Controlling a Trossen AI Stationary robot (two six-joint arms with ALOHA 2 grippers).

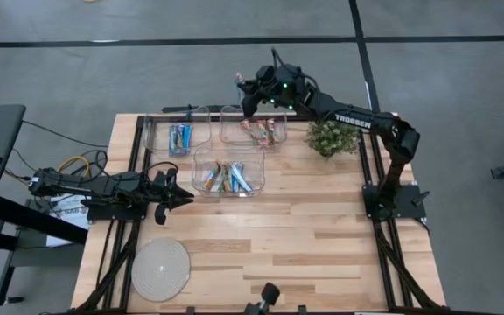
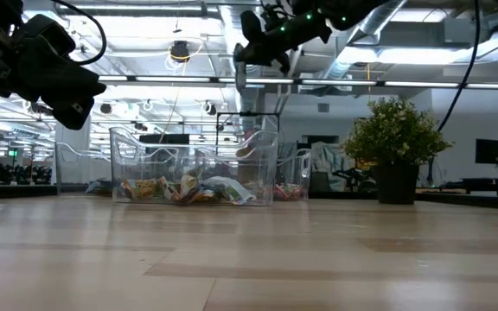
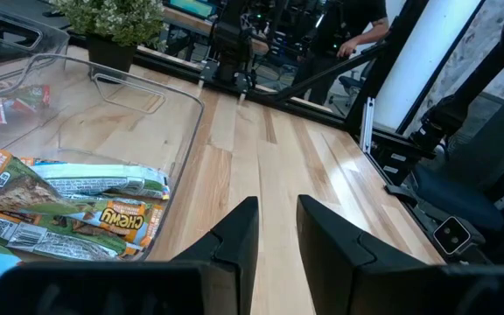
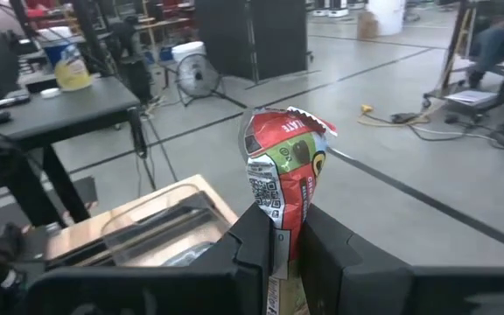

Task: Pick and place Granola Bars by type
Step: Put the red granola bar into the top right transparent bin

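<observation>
Item: your right gripper (image 4: pixel 280 234) is clenching a red-and-green wrapped granola bar (image 4: pixel 283 179), hovering above the far clear plastic bin (image 1: pixel 252 125). Your left gripper (image 3: pixel 276 229) is waiting, fingers parted, beside the near clear bin (image 1: pixel 227 171).

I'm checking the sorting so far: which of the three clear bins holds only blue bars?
The far-left bin. Its bars are all blue, while the far-right bin holds red and green ones and the nearer middle bin a mix of colours.
</observation>
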